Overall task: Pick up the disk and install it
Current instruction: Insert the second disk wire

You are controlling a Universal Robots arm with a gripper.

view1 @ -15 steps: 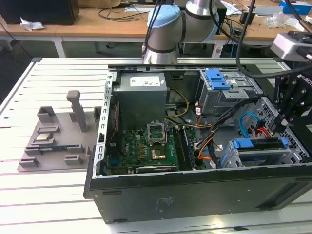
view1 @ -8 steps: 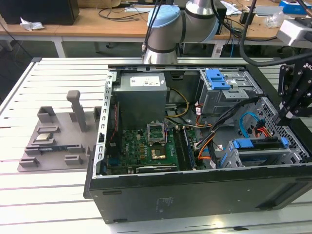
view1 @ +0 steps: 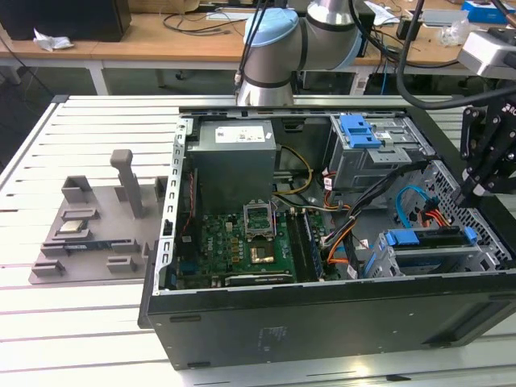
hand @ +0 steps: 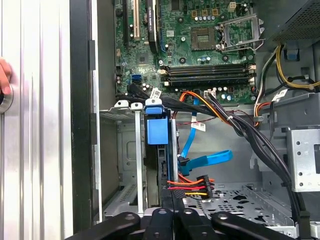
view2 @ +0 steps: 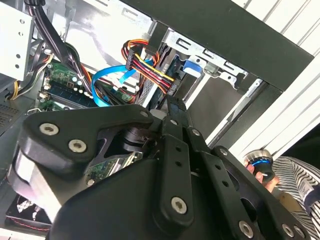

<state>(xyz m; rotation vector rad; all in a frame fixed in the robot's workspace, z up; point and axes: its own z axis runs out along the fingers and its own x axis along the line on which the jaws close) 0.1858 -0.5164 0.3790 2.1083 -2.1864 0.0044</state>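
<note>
A: Where is the silver-metal hard disk with blue plastic side rails point(view1: 429, 244) found?

B: In the exterior view it is seen seated in the lower drive cage of the open black computer case point(view1: 322, 322), near the case's front corner on the exterior view's right. In the first wrist view the disk's blue rail tab point(hand: 157, 131) is seen standing edge-on in the grey metal bay, beside an empty slot.

A: What is shown of the black pincer point(view1: 476, 187)?

B: It is seen just above the case's edge on the exterior view's right, close to the disk bay. In both wrist views its black linkages are seen low in the picture, drawn close together, with the tips pointed toward the disk's rear. Nothing is seen clamped between them; the tips are all but fully together.

A: How far is the task judged to be?

B: The disk is judged to be already placed in its bay, so the picking up appears done. The red, yellow and orange power cable bundle point(hand: 192, 181) and the blue flat data cable point(hand: 207, 160) are seen lying just beside the disk's rear. Whether they are plugged in cannot be told.

A: Anything else around?

B: The green motherboard point(view1: 242, 242) is seen in the case, which rests on a white slatted desk point(view1: 72, 322). A grey plastic parts tray point(view1: 89, 234) lies well apart on the exterior view's left.
</note>
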